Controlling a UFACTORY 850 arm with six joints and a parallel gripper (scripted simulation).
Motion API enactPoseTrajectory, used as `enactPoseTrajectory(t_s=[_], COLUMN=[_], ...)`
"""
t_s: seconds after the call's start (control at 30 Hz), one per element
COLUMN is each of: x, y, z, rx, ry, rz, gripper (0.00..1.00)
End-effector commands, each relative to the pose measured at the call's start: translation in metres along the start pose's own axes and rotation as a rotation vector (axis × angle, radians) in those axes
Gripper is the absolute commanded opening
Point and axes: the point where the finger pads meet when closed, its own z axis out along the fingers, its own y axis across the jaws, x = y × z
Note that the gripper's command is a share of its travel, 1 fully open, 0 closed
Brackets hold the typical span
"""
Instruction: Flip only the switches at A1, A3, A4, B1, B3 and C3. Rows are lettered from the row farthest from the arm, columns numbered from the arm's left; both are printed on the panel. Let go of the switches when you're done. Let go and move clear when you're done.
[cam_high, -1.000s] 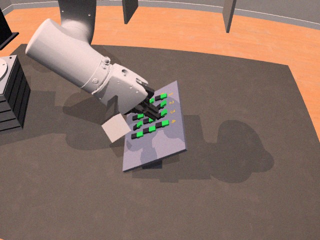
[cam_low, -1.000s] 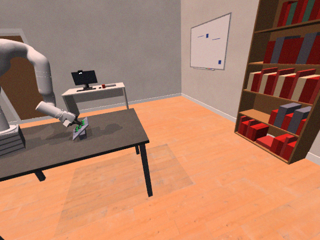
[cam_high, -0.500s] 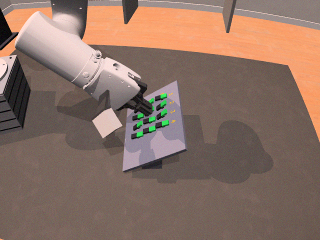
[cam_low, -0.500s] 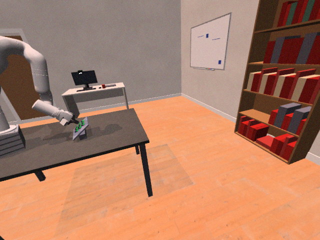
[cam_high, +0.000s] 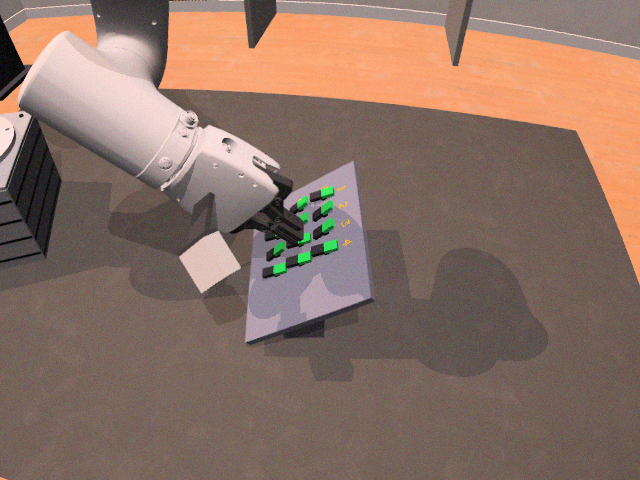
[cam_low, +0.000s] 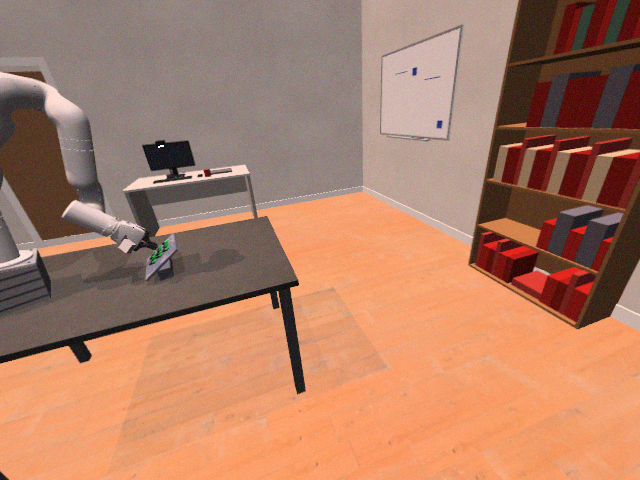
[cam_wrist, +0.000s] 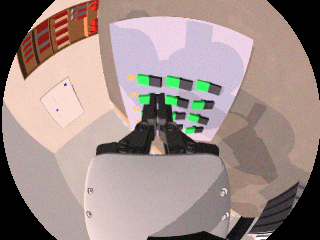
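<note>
A grey-lilac switch panel (cam_high: 309, 249) stands tilted on the dark table; it also shows in the exterior view (cam_low: 161, 255) and in the wrist view (cam_wrist: 180, 60). It carries three rows of black-and-green rocker switches, with orange column numbers (cam_high: 343, 214) along its far edge. My gripper (cam_high: 292, 233) is shut with nothing between the fingers. Its closed tips hover just off the switches near column 3, around the middle row. In the wrist view the fingers cover part of the second line of switches. They touch no switch.
The arm's black base pedestal (cam_high: 20, 196) stands at the table's left. A pale square block (cam_high: 209, 260) hangs under the wrist, just left of the panel. The panel rests on a small dark stand (cam_high: 305, 328). The table's far edge runs behind the panel.
</note>
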Motion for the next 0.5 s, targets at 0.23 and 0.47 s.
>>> enactPoseTrajectory(t_s=[0.23, 0.47], x=[0.0115, 0.0117], y=[-0.0006, -0.0011], z=[0.0003, 0.0008], rx=[0.001, 0.001], ry=[-0.002, -0.002], rz=[0.0, 0.0], gripper=[0.0, 0.0])
